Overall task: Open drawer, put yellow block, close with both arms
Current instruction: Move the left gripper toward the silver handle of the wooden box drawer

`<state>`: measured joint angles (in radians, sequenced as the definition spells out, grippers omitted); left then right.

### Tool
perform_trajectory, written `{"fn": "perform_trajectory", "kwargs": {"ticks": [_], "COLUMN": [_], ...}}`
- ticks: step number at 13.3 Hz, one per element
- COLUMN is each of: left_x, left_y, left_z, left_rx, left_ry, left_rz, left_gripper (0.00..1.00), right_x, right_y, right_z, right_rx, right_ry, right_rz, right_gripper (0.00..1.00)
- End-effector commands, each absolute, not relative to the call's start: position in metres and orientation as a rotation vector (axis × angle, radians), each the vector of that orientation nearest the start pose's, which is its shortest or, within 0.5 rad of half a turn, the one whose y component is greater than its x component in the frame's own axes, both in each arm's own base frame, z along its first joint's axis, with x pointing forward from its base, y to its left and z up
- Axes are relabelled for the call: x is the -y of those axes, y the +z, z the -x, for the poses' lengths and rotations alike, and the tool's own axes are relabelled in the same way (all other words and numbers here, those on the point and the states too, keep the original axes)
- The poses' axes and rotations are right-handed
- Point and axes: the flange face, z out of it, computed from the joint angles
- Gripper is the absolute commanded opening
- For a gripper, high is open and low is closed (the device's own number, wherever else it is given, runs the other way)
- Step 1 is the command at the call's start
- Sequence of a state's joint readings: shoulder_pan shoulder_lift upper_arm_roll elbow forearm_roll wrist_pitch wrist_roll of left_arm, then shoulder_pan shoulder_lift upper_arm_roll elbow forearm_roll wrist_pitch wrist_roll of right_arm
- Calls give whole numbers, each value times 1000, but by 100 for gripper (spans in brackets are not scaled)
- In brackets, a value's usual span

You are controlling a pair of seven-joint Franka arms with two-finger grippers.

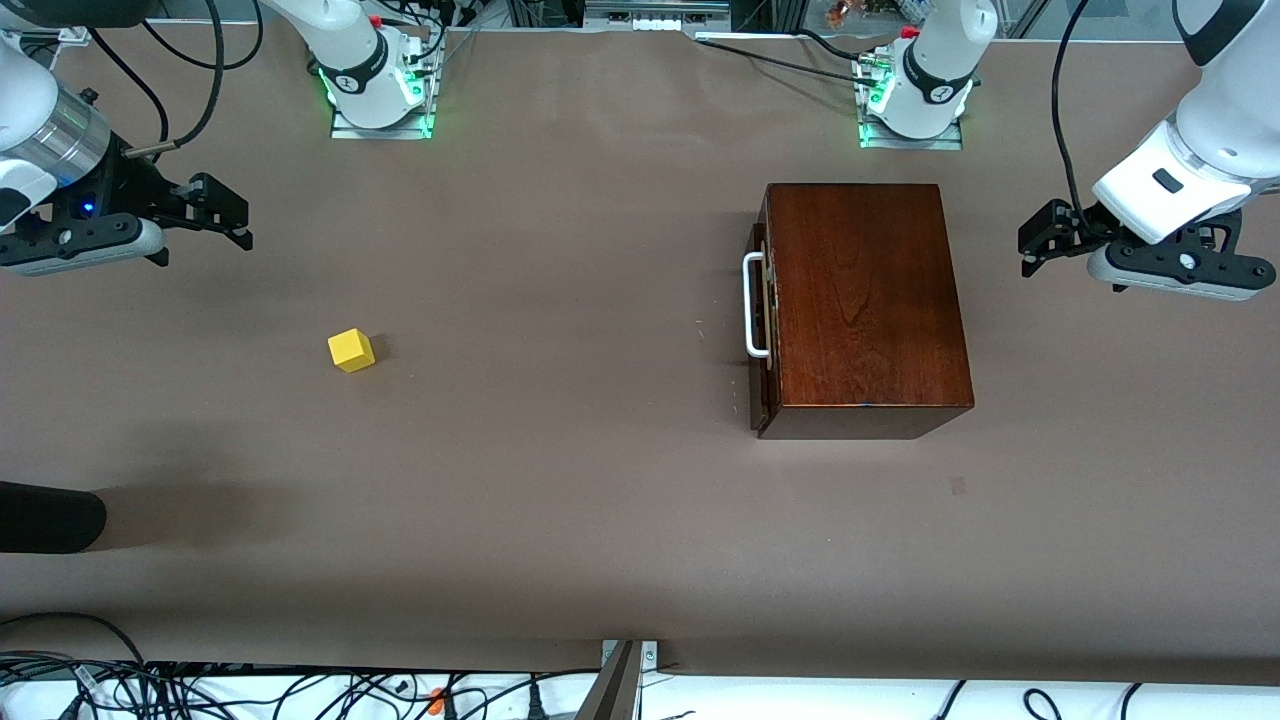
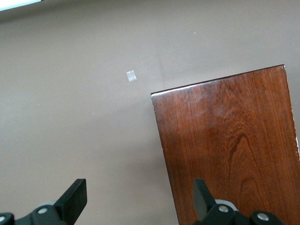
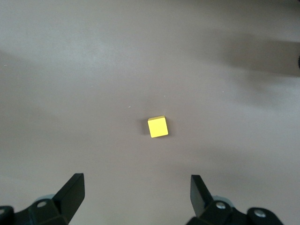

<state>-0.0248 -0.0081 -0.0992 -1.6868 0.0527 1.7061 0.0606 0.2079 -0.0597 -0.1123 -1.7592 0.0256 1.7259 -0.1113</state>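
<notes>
At the right arm's end of the bench (image 1: 600, 560), our right gripper (image 1: 215, 215) hangs in the air with its fingers spread, holding nothing. Yellow block (image 1: 351, 351) sits on the bench nearby, closer to the front camera than that gripper's spot; the right wrist view shows it framed between the open fingers (image 3: 72, 190). Well apart, toward the left arm's end, stands the wooden box (image 1: 865, 300). We judge the drawer (image 1: 760, 320) shut: front flush with the box, white handle (image 1: 755, 305) facing the block. Left gripper (image 1: 1040, 240) hovers off the box's side away from the handle, fingers also spread, empty. First step is the pull, not yet begun. We'd bring one gripper to the handle, pinch the bar mid-span, and pull straight along the slide axis. Off-axis pull risks dragging the whole box, so we'd brace it with the other arm.
</notes>
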Motion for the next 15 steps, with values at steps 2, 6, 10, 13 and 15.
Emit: {"fn": "perform_trajectory", "kwargs": {"ticks": [2,6,10,13,15], "left_x": [67,71,81,85,84], "left_y": [593,596,564,558,558], "left_z": [-555,-563,-572,-573,-572], "left_rx": [-312,-316,-334,-348,-350], "left_ry": [-7,-21,92,116,130], "left_rz": [3083,3084,3091,3085,3084], "left_gripper": [100,100,100,100,100], "right_x": [-53,-53,-53,-52,-51], "right_y": [588,588,587,587,588], "right_z": [-544,-544,-544,-544,-544], "right_rx": [320,320,325,322,320], "right_ry": [-43,-43,-41,-41,-45], "right_rz": [3088,3088,3088,3088,3090], "right_gripper": [100,100,100,100,100]}}
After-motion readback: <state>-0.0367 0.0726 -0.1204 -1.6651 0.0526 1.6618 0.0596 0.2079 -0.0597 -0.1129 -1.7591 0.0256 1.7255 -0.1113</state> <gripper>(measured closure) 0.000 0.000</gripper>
